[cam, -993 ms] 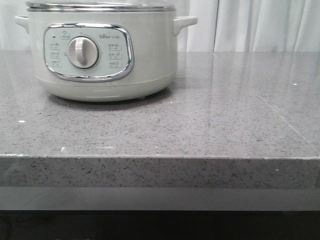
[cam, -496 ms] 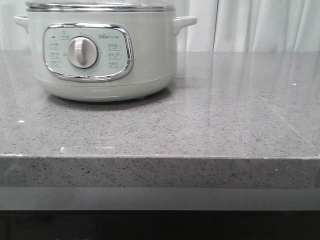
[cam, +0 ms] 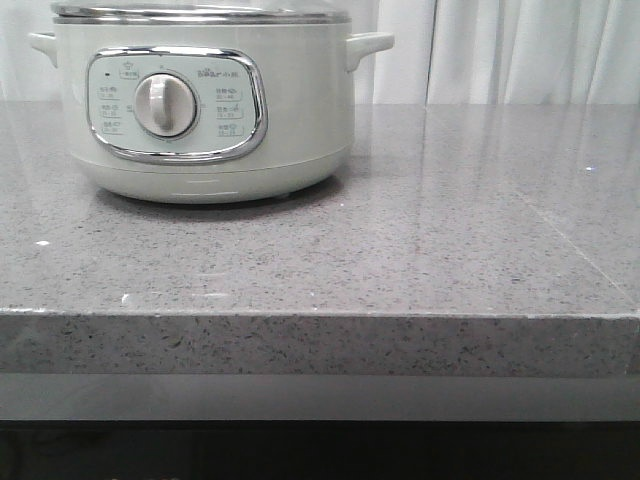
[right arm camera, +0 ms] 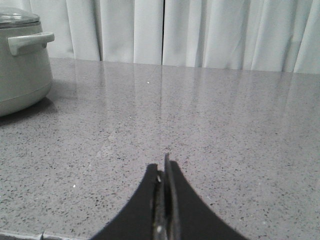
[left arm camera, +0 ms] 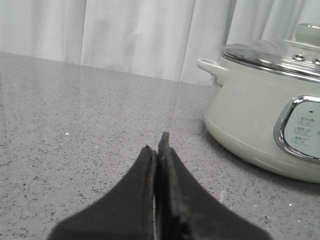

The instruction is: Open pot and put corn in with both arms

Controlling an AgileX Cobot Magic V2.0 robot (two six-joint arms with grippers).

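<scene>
The pot sits at ten o'clock on the worktop, its lid on. Nothing has shifted over the last second. The left gripper and right gripper are both clenched, holding nothing. No corn appears, so this fits before opening or after reclosing.

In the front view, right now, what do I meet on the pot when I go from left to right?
Left handle → control panel → dial → right handle, then bare countertop.
</scene>
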